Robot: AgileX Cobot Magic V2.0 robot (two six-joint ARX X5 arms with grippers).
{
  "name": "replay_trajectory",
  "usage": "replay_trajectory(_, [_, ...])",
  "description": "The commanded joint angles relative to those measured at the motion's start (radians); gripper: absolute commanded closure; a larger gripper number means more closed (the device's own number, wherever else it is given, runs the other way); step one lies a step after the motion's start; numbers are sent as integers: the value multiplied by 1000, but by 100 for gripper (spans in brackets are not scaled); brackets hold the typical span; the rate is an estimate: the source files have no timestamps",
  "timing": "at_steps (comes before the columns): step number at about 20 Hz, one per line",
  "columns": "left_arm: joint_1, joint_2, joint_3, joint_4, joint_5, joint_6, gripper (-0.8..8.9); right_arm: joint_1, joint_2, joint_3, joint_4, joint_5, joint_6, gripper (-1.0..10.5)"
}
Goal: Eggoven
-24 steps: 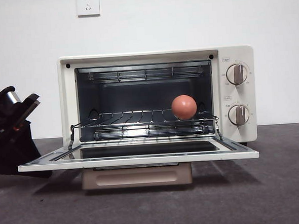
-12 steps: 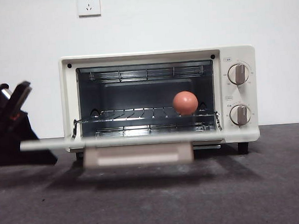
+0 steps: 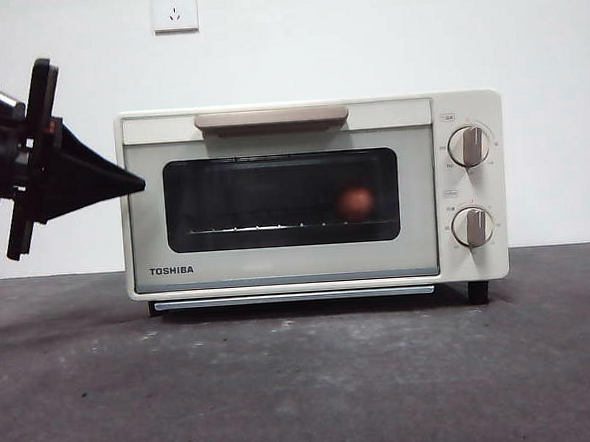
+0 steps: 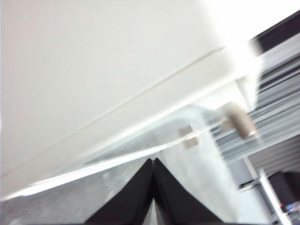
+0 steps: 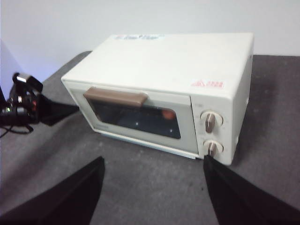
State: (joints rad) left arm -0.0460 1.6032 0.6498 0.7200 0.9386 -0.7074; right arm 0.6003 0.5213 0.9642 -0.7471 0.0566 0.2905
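Observation:
The cream TOSHIBA toaster oven (image 3: 288, 266) stands on the table with its door shut and its tan handle (image 3: 271, 118) at the top. The reddish-brown egg (image 3: 356, 203) shows dimly through the dark glass, on the rack at the right. My left gripper (image 3: 132, 181) is shut and empty, its tip at the oven's left front edge, at about the height of the window's top. In the left wrist view its jaws (image 4: 153, 163) meet close to the blurred oven door (image 4: 108, 70). My right gripper (image 5: 153, 161) is open and empty, well back from the oven (image 5: 164, 61); the egg (image 5: 167, 113) shows there too.
Two knobs (image 3: 468, 146) (image 3: 471, 227) sit on the oven's right panel. A wall socket (image 3: 174, 8) is on the white wall behind. The dark grey table (image 3: 305, 381) stretches in front. The left arm (image 5: 23, 101) shows beside the oven in the right wrist view.
The oven door swung up from lying flat open to shut. My left gripper rose from low at the left to the oven's upper left edge.

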Motion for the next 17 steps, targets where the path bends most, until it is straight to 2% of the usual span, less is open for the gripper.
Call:
replay_trajectory(1, [0,-5,13,2,-2,-55,807,6,6,14,-15,4,11,610])
replay_trajectory(5, [-20,-77,13,-36,-2,-61,806,6,6,14,-29,4,10,612])
replay_trajectory(8, [-42,-172,13,-95,-34,-32,806,6,8,13,-48,4,-5,645])
replay_trajectory(13, [-98,-385,13,-339,-170,104,806,6,19,-16,-43,4,-23,654])
replay_trajectory(17, [-152,-563,13,-593,-336,266,806,6,13,-100,69,1,-40,668])
